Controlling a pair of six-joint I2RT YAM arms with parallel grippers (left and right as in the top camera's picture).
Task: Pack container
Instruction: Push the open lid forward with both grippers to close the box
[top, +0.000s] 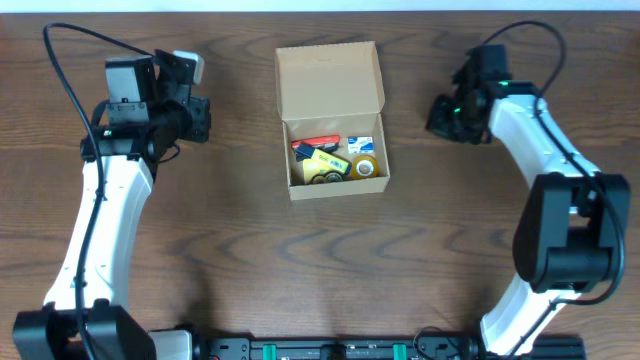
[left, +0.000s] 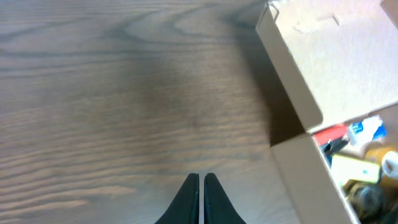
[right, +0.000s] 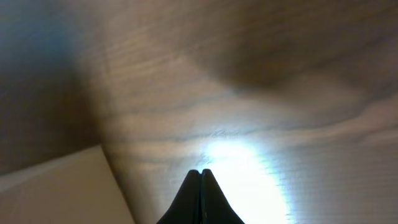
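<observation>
The container (top: 330, 75), a tan cardboard box, lies in the middle of the table with its flap lid open toward the back. Inside it are a red item (top: 318, 141), a yellow piece (top: 325, 160), a tape roll (top: 365, 166) and a blue-and-white packet (top: 360, 145). My left gripper (top: 200, 118) hovers left of the box, shut and empty. In the left wrist view the gripper (left: 201, 180) points over bare wood, with the container (left: 298, 81) at the right. My right gripper (top: 440, 113) is right of the box, also shut (right: 200, 174) with nothing in it.
The dark wooden table (top: 230, 250) spreads around the box. A bright glare patch (right: 242, 168) lies on the wood ahead of the right gripper. A tan box edge (right: 56, 193) shows at the lower left of the right wrist view. The arm bases stand at the front edge.
</observation>
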